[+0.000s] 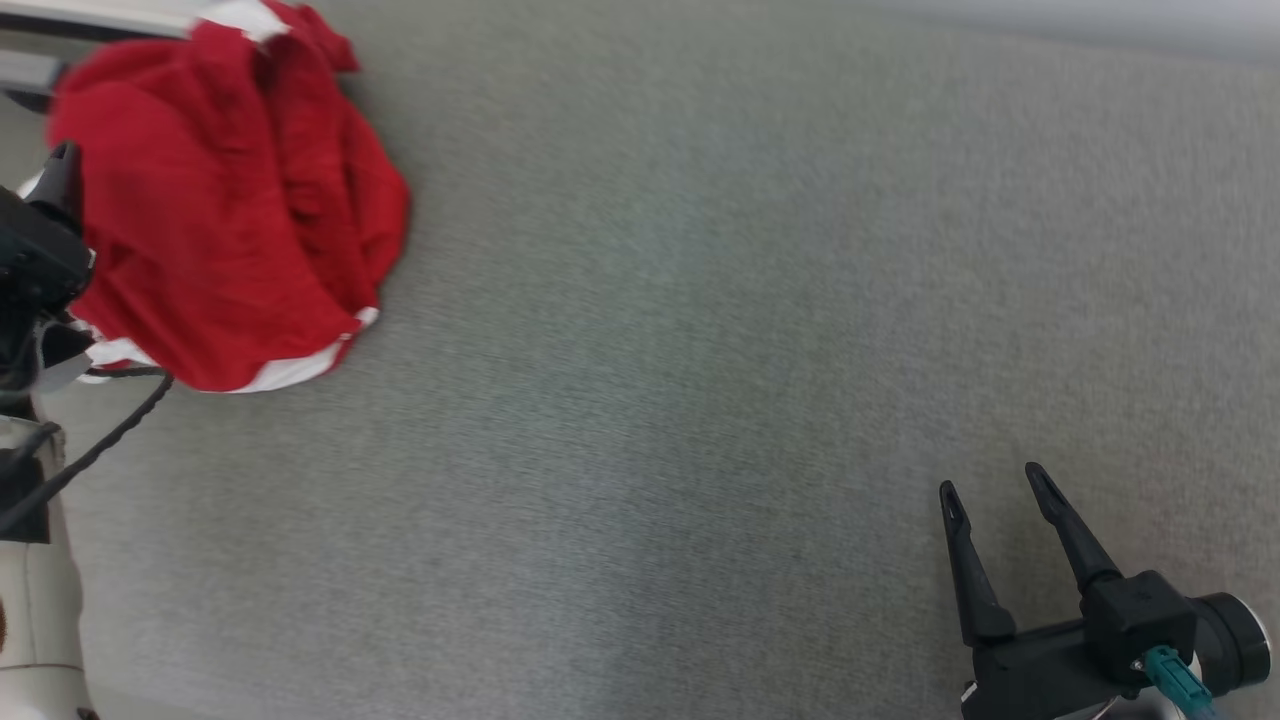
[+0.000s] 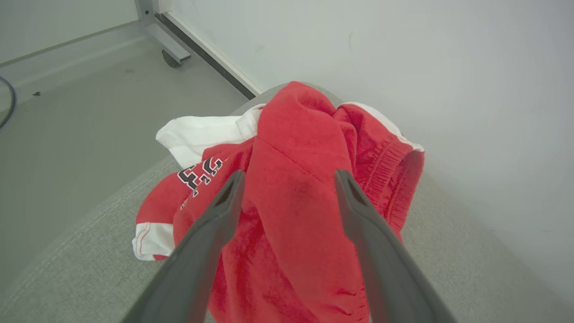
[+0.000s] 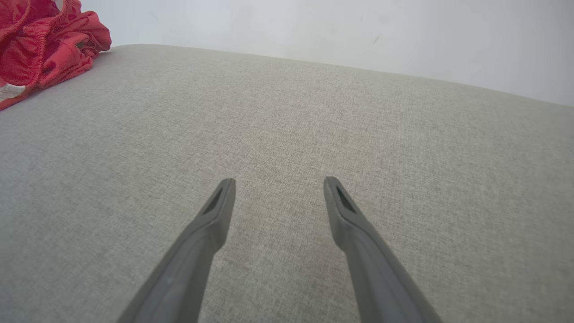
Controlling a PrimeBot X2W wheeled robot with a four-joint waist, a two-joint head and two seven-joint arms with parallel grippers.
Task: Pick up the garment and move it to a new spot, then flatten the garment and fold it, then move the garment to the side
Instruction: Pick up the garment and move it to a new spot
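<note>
Red with white trim, the garment (image 1: 220, 200) is lying bunched in the head view at the far left of the grey woven surface (image 1: 700, 350), while the right gripper (image 1: 995, 482) is hovering well apart at the lower right, its fingers spread and holding nothing. In the left wrist view, the left gripper (image 2: 289, 175) is pointing at the heap, released, its two fingers straddling a raised fold of red cloth beside dark lettering (image 2: 199, 175); whether they are touching the cloth I cannot tell. In the right wrist view, the right fingers are standing apart over bare surface, with the garment showing at the upper left.
</note>
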